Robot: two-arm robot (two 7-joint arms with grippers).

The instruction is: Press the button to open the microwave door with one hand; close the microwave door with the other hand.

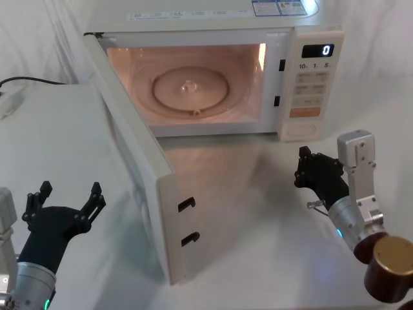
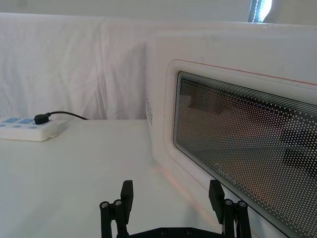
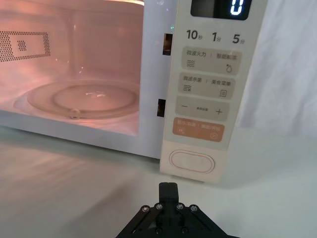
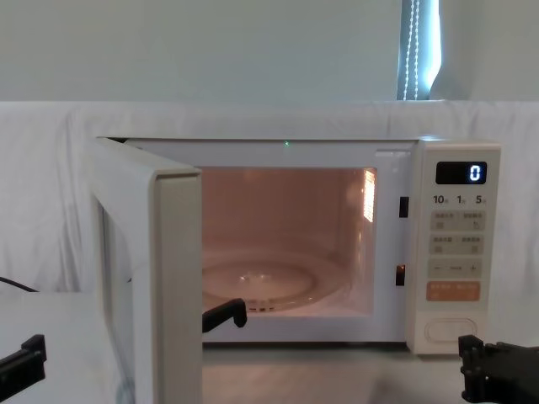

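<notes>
The cream microwave (image 1: 213, 19) stands at the back of the table, lit inside, its display reading 0. The microwave door (image 1: 139, 161) is swung wide open toward me on the left; its dark window (image 2: 247, 148) faces my left gripper. My left gripper (image 1: 70, 194) hovers open on the outer side of the door, a short way off it, also seen as the left gripper (image 2: 171, 193). The button (image 3: 192, 161) sits lowest on the control strip. My right gripper (image 1: 304, 165) is shut, just in front of and below the button (image 1: 302, 129), apart from it.
A white power strip (image 2: 27, 130) with a black cable (image 1: 26, 82) lies at the far left of the table. The glass turntable (image 1: 190, 87) sits bare in the cavity. White cloth hangs behind the table.
</notes>
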